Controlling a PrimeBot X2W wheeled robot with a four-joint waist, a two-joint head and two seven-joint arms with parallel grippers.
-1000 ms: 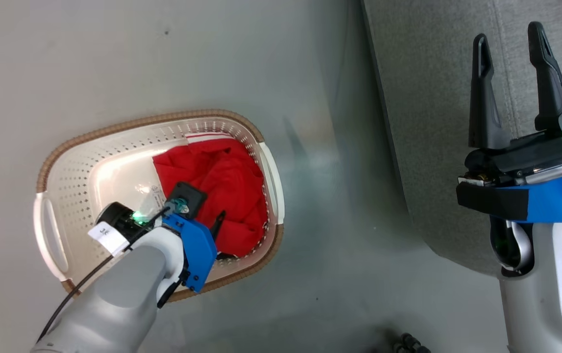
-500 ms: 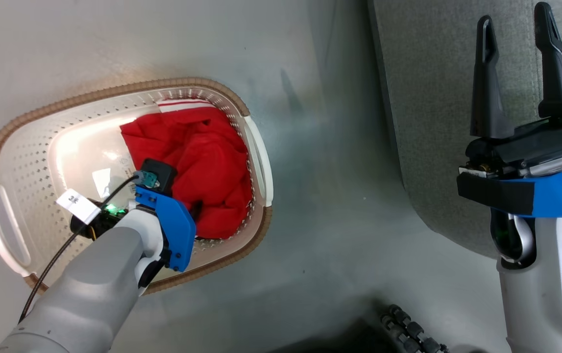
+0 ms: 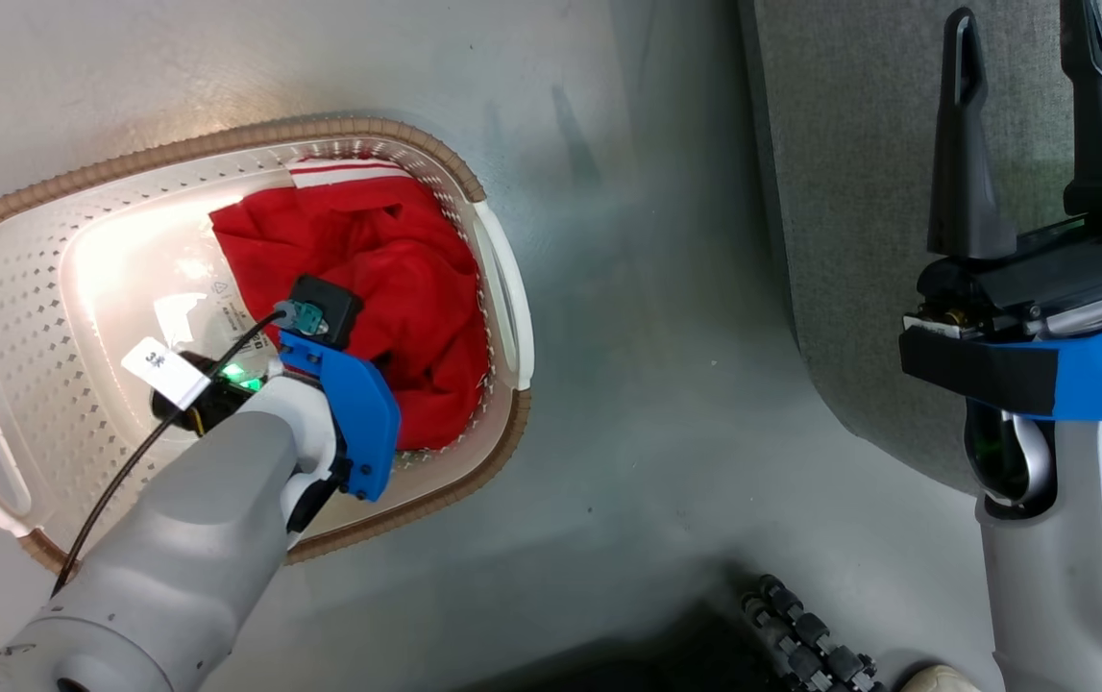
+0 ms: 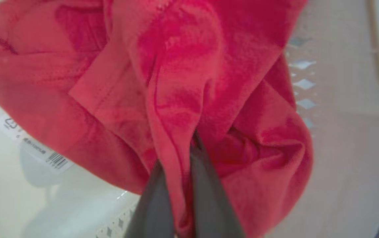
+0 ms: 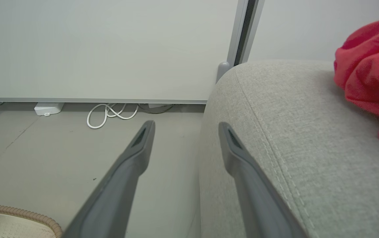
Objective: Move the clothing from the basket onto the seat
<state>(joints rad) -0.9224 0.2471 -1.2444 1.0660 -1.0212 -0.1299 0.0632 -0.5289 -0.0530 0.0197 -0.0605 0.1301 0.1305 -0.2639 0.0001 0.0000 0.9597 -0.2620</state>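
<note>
a cream-white perforated plastic laundry basket (image 3: 22, 317) with a brown woven-look rim stands on the smooth grey floor (image 3: 656, 336), to the left of a large light grey fabric-upholstered sofa (image 3: 848, 192). a crumpled bright red soft fabric garment (image 3: 387, 250) lies in the basket's right half, bunched against the perforated wall on that side. a white-and-red striped band (image 3: 339, 173) shows at its far edge. the bare part of the base carries a white printed label (image 4: 34, 150) with a barcode, partly tucked under the red cloth.

the left arm reaches down into the basket. in the left wrist view the left pincer (image 4: 176, 150) is nearly closed, its two dark fingers (image 4: 209, 198) pressed onto a raised fold of the red garment that runs between them. the cloth is pinched, but it cannot be told whether any of it is lifted off the base.

the right pincer (image 3: 1021, 19) is held over the sofa's edge, well apart from the basket, its fingers spread wide with nothing between them. the right wrist view shows one finger over the floor and the other over the rounded, seamed corner of the sofa. a second bright red garment (image 5: 367, 72) lies on the sofa top at the right of that view. beyond, a looped white cable (image 5: 110, 114) lies on the floor at the foot of a pale wall (image 5: 110, 49).
</note>
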